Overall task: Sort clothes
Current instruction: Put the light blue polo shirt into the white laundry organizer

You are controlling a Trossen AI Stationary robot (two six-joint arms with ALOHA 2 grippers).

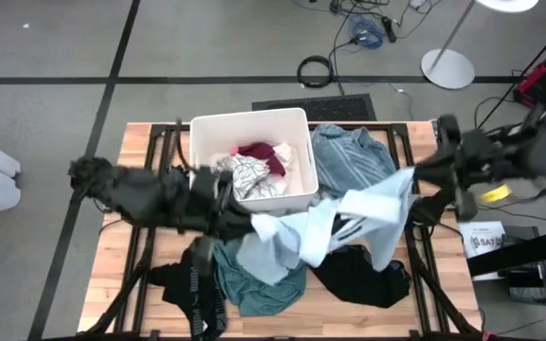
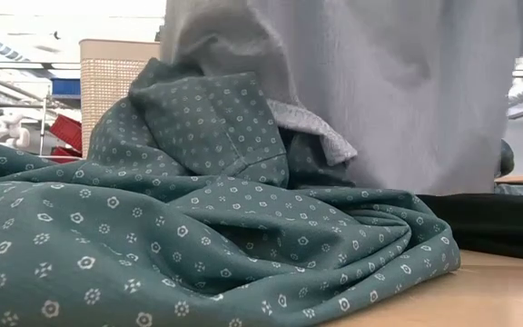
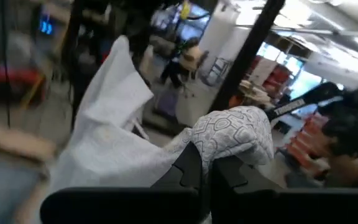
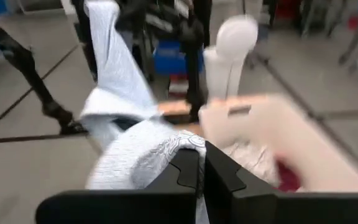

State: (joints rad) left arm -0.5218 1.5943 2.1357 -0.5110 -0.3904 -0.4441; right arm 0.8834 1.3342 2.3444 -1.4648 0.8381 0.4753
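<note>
While both of my end effectors are pinched shut on opposite ends of one garment, the step in hand is the lifting and spreading of a single piece clear of the heap.

High view. My left end effector (image 1: 254, 224) grips the light blue garment (image 1: 335, 220) near the picture's centre; my right end effector (image 1: 408, 180) holds its far end toward 3 o'clock, so the cloth hangs stretched between them above the counter (image 1: 140, 152). Beneath it lie the teal-green garment (image 1: 259, 284) at 6 o'clock, a black garment (image 1: 363, 277) toward 5 o'clock, another black piece (image 1: 190, 282) toward 7 o'clock, and a blue-grey garment (image 1: 351, 156) toward 1 o'clock. The white bin (image 1: 297, 194) at 12 o'clock already contains a dark red piece (image 1: 265, 152) and a white-grey patterned piece (image 1: 245, 175).

Low view. The teal-green garment (image 2: 207, 245) fills the foreground in folds on the counter (image 2: 479, 295); the light blue garment (image 2: 398, 82) hangs as a curtain behind it, its lower part near or against the teal folds.

Left wrist view. My fingers (image 3: 194, 171) are closed narrowly on a bunched corner of the pale cloth (image 3: 235, 130), which trails away from them.

Right wrist view. My fingers (image 4: 197, 168) are likewise closed on a gathered edge of the cloth (image 4: 135, 155); the bin (image 4: 278, 143) lies beyond.

Judgement. The next move calls for both arms to move the cloth together to its place, then release. Which place that is, I cannot tell.
</note>
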